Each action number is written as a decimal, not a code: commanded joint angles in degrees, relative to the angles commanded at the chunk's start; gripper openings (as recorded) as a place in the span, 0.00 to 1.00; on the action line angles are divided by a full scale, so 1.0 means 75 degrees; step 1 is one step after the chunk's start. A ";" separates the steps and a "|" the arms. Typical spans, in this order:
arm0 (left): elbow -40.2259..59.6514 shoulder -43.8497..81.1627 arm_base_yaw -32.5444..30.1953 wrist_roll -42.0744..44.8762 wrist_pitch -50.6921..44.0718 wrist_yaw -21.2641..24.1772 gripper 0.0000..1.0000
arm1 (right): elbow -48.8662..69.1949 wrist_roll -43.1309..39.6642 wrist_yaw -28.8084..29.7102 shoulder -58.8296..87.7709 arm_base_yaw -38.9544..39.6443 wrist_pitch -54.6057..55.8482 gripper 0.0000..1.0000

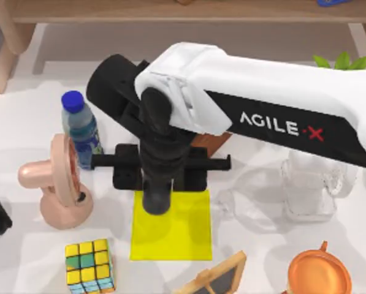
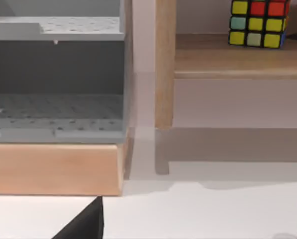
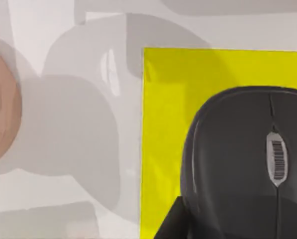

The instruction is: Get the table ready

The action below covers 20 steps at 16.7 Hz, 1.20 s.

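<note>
Right gripper [image 1: 160,174] over the table [image 1: 23,116] — wide, smooth, white.

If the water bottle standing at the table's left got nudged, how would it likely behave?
The water bottle is tall and narrow and stands upright, so a push near its blue cap would probably tip it. Its round body suggests it would then roll. It stands right by the pink fan, which it might bump.
</note>
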 joint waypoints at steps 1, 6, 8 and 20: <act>0.0000 0.0000 0.0000 0.0000 0.0000 0.0000 1.00 | -0.0017 -0.0002 -0.0001 0.0015 0.0001 0.0009 0.00; 0.0000 0.0000 0.0000 0.0000 0.0000 0.0000 1.00 | -0.0207 -0.0014 -0.0013 0.0214 0.0003 0.0038 0.00; 0.0000 0.0000 0.0000 0.0000 0.0000 0.0000 1.00 | -0.0341 -0.0017 -0.0020 0.0363 0.0004 0.0038 0.00; 0.0000 0.0000 0.0000 0.0000 0.0000 0.0000 1.00 | -0.0511 -0.0018 -0.0028 0.0551 0.0004 0.0030 0.38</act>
